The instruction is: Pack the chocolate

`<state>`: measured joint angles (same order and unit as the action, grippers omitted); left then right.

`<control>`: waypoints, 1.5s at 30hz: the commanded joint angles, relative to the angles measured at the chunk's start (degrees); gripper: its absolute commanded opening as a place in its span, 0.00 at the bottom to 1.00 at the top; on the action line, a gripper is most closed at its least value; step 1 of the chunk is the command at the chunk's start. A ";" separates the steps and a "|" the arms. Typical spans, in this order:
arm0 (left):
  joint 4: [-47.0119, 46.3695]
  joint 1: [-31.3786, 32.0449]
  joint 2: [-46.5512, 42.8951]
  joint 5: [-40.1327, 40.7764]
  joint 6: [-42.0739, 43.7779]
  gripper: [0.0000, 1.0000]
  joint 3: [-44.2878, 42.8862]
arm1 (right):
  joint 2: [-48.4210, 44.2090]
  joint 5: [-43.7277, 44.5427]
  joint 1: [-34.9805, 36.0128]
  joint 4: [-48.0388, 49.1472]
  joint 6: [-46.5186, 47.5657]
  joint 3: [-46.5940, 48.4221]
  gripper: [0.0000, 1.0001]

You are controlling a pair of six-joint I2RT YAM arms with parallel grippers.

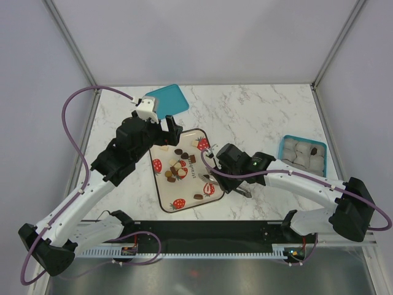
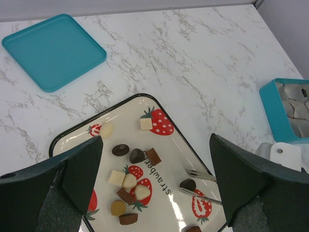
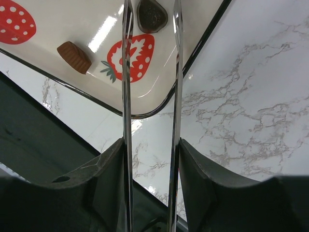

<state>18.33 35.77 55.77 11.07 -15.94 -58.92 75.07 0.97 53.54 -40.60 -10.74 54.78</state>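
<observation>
Several small chocolates, dark brown, tan and cream-white (image 1: 178,171), lie on a cream tray (image 1: 161,206) printed with red strawberries. My right gripper (image 1: 224,161) is shut on metal tongs (image 1: 212,178). In the right wrist view my gripper (image 3: 151,145) presses both arms of the tongs (image 3: 126,96), and the tips stand either side of a dark chocolate (image 3: 151,14) on the tray (image 3: 145,92). That piece (image 2: 188,184) also shows between the tong tips (image 2: 203,176) in the left wrist view. My left gripper (image 2: 155,145) is open and empty above the tray's far end (image 1: 166,132).
A teal box (image 1: 285,147) with white paper cups and one dark piece (image 1: 314,149) stands at the right. A teal lid (image 1: 169,99) lies at the back left. A brown cup-shaped piece (image 3: 74,56) sits near the tray's near edge.
</observation>
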 commanded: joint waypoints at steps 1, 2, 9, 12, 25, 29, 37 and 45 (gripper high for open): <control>-1.01 0.09 -0.75 1.85 1.79 1.00 -0.06 | -0.71 0.96 0.43 -0.79 -0.77 1.20 0.53; -1.01 0.09 -0.66 1.94 1.88 1.00 -0.06 | -0.71 0.96 0.43 -0.80 -0.77 1.29 0.53; -1.01 0.09 -0.66 1.94 1.79 1.00 -0.06 | -0.80 2.62 0.51 -0.36 -2.44 1.99 0.43; -1.10 0.09 -0.66 1.76 1.71 1.00 -0.15 | 0.16 4.74 0.43 -0.18 -4.28 3.48 0.38; -1.10 0.09 -1.36 1.24 1.53 1.00 -0.06 | 8.69 23.62 -0.45 -10.10 -15.17 21.84 0.33; -1.01 0.18 -1.37 0.53 1.09 1.00 -0.06 | 10.89 30.92 -6.14 -17.31 -20.80 26.94 0.32; -1.01 0.18 -0.92 -2.02 -0.05 1.00 -0.06 | 2.82 33.83 -18.81 -22.15 -28.54 21.25 0.32; -1.01 0.18 -1.10 -3.34 -0.58 1.00 -0.15 | -3.17 36.81 -31.82 -25.84 -28.46 12.37 0.33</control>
<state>18.33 35.77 55.33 8.51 -16.01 -58.89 73.93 33.82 25.21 -63.29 -37.91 69.38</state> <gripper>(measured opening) 0.993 0.379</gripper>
